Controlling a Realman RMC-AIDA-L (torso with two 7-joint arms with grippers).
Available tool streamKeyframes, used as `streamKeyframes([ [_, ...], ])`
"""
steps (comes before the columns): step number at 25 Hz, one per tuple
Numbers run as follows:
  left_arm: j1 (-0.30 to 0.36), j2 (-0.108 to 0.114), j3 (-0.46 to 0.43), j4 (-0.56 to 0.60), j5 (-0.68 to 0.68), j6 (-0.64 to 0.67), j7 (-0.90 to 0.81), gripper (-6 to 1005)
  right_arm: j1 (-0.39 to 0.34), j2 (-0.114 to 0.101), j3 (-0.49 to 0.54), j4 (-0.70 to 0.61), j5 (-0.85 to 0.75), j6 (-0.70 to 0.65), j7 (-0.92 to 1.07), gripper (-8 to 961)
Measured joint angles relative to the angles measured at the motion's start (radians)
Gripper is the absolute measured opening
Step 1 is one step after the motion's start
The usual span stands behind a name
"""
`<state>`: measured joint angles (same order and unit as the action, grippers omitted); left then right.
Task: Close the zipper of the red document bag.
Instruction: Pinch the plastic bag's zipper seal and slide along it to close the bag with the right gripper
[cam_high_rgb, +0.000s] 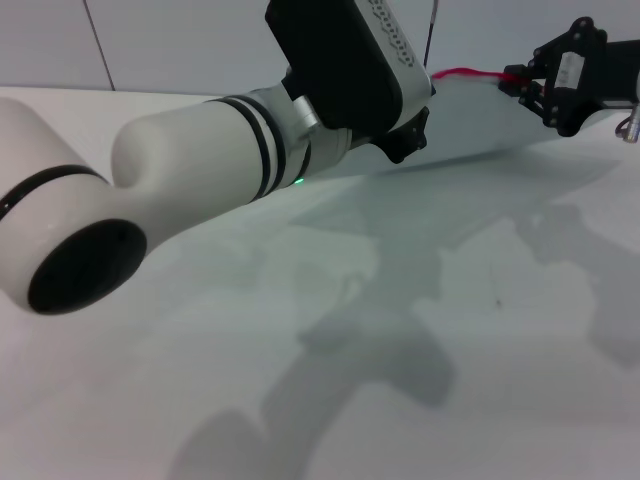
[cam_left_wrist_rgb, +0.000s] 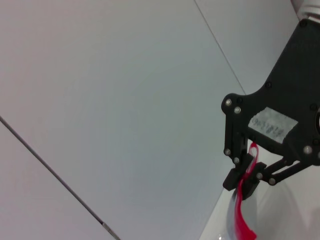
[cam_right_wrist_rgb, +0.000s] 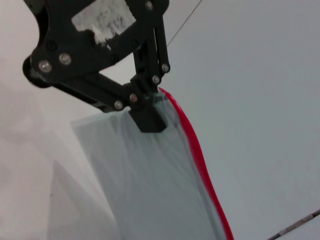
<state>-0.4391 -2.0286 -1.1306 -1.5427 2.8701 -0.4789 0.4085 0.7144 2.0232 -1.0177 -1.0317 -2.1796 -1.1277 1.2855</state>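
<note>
From the head camera, the red document bag (cam_high_rgb: 480, 120) is held up off the white table (cam_high_rgb: 450, 330), stretched between the two arms. It looks thin, flat and see-through, a pale blue-grey sheet. The zipper (cam_high_rgb: 470, 73) shows as a thin bright red line along its top edge. The right gripper (cam_high_rgb: 525, 85) is black and bony, and it pinches the bag at the red edge on the far right. The left gripper (cam_high_rgb: 408, 135) sits at the other end of the bag, in sight beyond its own fat white arm, and it is squeezing.

In the left wrist view, the right gripper (cam_left_wrist_rgb: 247, 172) is seen farther off, clamped on the zipper (cam_left_wrist_rgb: 244, 200). The red strip hangs down soft and bendy like a ribbon.

In the right wrist view, the gripper in sight (cam_right_wrist_rgb: 147, 112) bites the top corner of the bag (cam_right_wrist_rgb: 145, 180), just beside the zipper (cam_right_wrist_rgb: 197, 160). The plastic looks smooth and a bit floppy, with soft folds.

The robot seems to be in the pulling step, with the bag held tight. Next, one gripper probably has to slide along the red strip while the other keeps the bag steady, and the bag must not sag.
</note>
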Motion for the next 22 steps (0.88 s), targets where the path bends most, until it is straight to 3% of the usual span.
streamKeyframes([
  [11, 0.042, -0.001, -0.001, -0.054, 0.000, -0.002, 0.022, 83, -0.010, 0.000, 0.001, 0.011, -0.023, 0.057, 0.003, 77],
  [22, 0.144, 0.001, 0.001, -0.179, 0.000, -0.018, 0.069, 84, -0.012, -0.001, 0.008, 0.074, -0.038, 0.167, 0.002, 73],
])
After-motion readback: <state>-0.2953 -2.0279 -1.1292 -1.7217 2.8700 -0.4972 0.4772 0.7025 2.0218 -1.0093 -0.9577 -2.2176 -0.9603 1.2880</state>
